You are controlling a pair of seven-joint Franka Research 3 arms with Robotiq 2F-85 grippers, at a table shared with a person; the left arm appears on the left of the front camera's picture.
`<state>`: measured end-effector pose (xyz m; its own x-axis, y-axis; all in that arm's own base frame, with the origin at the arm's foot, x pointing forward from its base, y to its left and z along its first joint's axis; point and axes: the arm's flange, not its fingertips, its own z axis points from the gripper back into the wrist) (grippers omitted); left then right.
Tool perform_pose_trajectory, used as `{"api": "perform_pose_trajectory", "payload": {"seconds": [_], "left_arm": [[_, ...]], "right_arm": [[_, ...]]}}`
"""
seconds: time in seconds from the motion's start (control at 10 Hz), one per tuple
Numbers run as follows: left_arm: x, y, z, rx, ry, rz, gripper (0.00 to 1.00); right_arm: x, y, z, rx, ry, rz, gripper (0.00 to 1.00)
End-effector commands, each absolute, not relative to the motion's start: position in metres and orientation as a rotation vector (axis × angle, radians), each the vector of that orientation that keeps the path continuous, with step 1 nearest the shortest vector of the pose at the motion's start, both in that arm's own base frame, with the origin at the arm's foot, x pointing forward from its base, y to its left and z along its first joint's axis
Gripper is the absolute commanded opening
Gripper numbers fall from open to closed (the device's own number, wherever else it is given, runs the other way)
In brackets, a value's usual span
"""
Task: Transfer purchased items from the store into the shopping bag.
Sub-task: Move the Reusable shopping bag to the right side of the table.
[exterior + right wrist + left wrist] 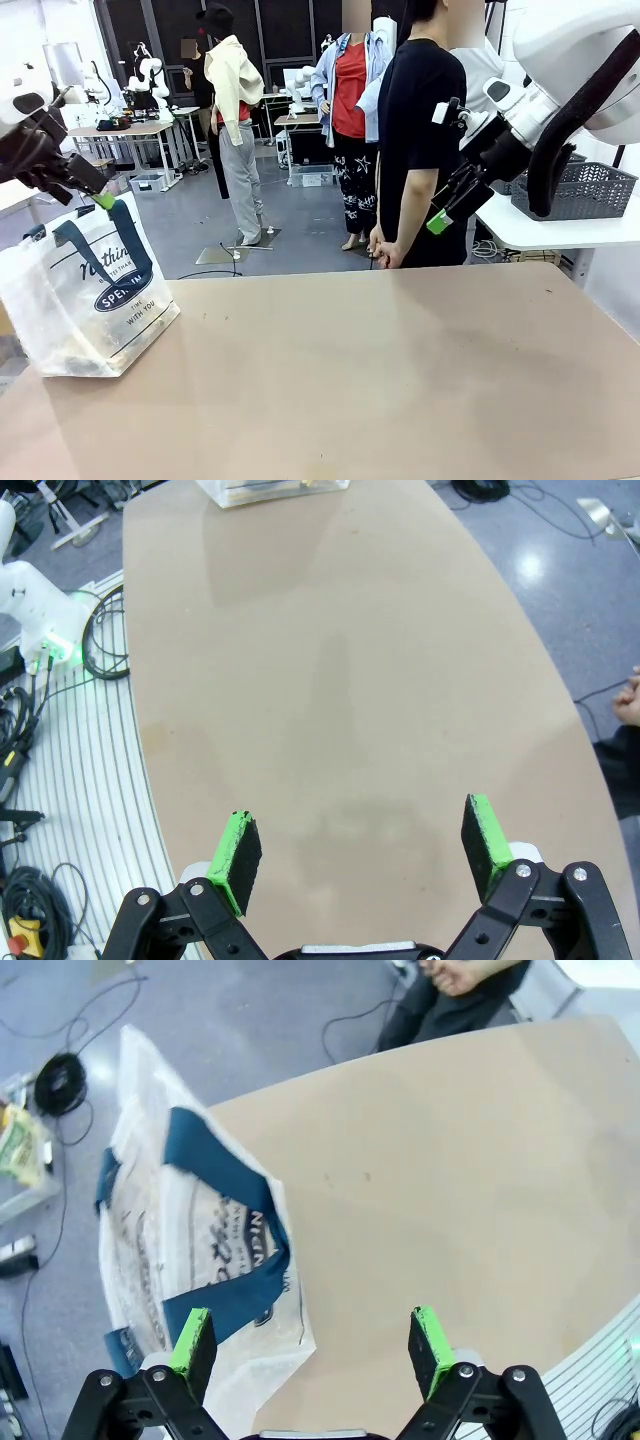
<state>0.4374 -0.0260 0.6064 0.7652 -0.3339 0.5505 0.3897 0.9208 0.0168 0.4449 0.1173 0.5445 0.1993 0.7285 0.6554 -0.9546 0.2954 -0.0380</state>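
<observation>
Front view, crinkled translucent shopping bag [85, 300] on smooth tan table [380, 380], left claw [312, 1345] spread, right claw [362, 852] spread.

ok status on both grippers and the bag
Left gripper open, above shopping bag. Right gripper open, empty, high over table. Nothing in the way.

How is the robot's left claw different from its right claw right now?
The left claw hangs right above the shopping bag, at the table's left edge; the right claw hangs lower over bare table, near the person. The left claw's wrist view looks down on the bag's blue handles; the right claw's shows tabletop. Both are open, empty, with green pads.
</observation>
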Motion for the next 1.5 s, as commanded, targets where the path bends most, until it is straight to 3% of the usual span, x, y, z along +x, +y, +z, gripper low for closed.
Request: {"api": "perform_pose_trajectory", "payload": {"seconds": [0.0, 0.4, 0.9, 1.4], "left_arm": [[0.439, -0.037, 0.598, -0.238, -0.559, -0.612, 1.0], [0.446, -0.063, 0.577, -0.578, -0.602, -0.881, 1.0], [0.429, -0.083, 0.561, -0.576, -0.807, -1.21, 1.0], [0.427, -0.088, 0.563, -0.529, -0.765, -1.29, 1.0]], "right_arm": [[0.444, 0.118, 0.544, 0.414, -0.62, 1.216, 1.0], [0.444, 0.118, 0.544, 0.414, -0.62, 1.216, 1.0], [0.444, 0.118, 0.544, 0.414, -0.62, 1.216, 1.0], [0.444, 0.118, 0.544, 0.414, -0.62, 1.216, 1.0]]}}
